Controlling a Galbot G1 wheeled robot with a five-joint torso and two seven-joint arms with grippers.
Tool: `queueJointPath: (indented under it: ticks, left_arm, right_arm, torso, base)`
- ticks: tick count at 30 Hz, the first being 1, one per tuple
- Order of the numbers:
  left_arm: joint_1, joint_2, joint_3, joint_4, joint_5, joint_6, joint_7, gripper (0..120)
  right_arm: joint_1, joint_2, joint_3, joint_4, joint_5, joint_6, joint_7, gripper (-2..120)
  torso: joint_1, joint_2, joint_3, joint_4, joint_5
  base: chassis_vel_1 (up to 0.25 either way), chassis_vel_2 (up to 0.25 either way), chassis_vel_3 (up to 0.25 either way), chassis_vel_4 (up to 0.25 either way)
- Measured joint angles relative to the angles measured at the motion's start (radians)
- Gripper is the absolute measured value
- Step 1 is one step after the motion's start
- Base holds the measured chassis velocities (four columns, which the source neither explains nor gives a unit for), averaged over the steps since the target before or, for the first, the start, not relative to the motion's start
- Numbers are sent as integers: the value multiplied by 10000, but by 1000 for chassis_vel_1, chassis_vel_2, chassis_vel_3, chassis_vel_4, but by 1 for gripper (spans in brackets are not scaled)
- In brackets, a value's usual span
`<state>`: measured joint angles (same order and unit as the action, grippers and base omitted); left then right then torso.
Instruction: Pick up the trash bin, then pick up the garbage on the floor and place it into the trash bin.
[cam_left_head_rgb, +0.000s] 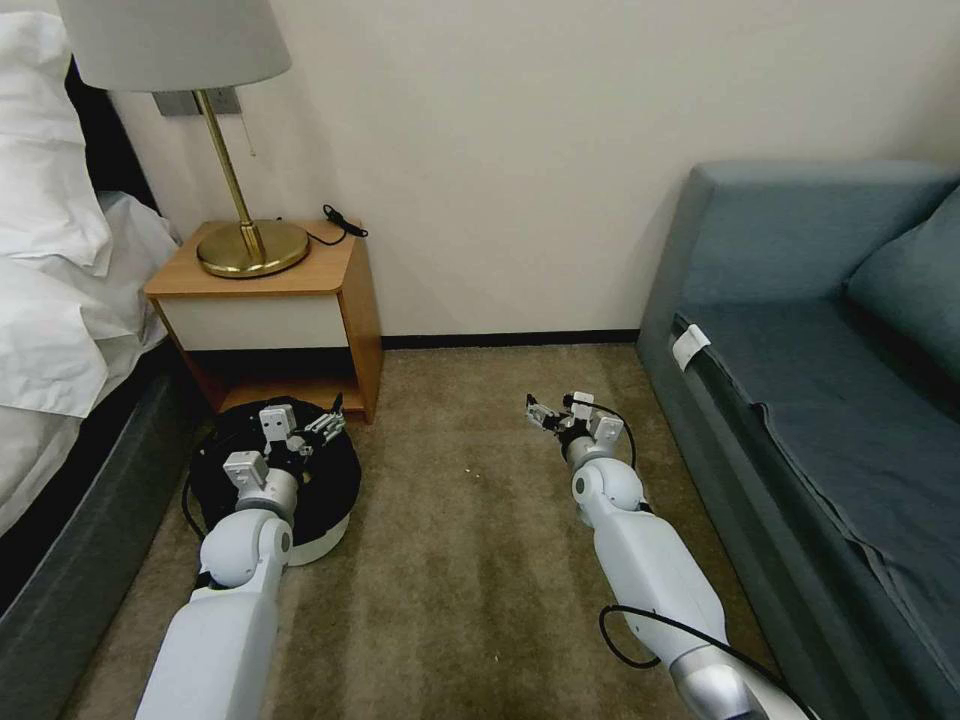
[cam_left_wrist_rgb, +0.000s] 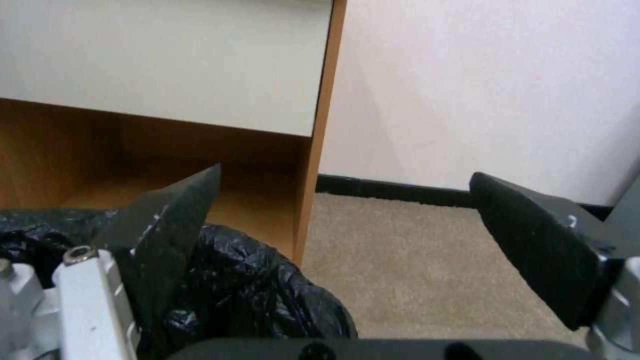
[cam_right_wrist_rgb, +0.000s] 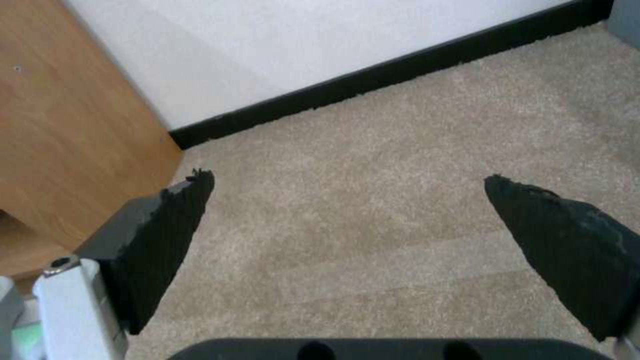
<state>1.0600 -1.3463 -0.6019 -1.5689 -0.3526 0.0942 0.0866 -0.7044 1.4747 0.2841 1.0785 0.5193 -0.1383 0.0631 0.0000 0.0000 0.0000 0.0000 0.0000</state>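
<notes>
Head view, near to far. My left gripper (cam_left_head_rgb: 318, 428) hangs over the trash bin (cam_left_head_rgb: 320, 535), which sits on the carpet (cam_left_head_rgb: 470, 560) at near left, just in front of the nightstand (cam_left_head_rgb: 300, 300); its fingers (cam_left_wrist_rgb: 170, 220) are spread wide, one above the black bag (cam_left_wrist_rgb: 267, 295), grasping nothing. My right gripper (cam_left_head_rgb: 545, 415) hovers above bare carpet at centre, fingers (cam_right_wrist_rgb: 167, 235) likewise released. Farther left, a brass lamp (cam_left_head_rgb: 250, 245) stands on the nightstand; a blue sofa (cam_left_head_rgb: 800, 380) lines the right side.

Bin (cam_left_head_rgb: 322, 520) on carpet (cam_left_head_rgb: 470, 560) at 10 o'clock, before nightstand (cam_left_head_rgb: 285, 300); lamp (cam_left_head_rgb: 235, 150) on nightstand; sofa (cam_left_head_rgb: 830, 400) at 2 o'clock.
</notes>
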Motion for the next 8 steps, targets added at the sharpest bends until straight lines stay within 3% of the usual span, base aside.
queueJointPath:
  ticks: [8]
  left_arm:
    - [0, 0, 0, 0, 0, -1, 0, 100]
  right_arm:
    - [0, 0, 0, 0, 0, 0, 0, 100]
  torso:
    - [0, 0, 0, 0, 0]
  base:
    - [0, 0, 0, 0]
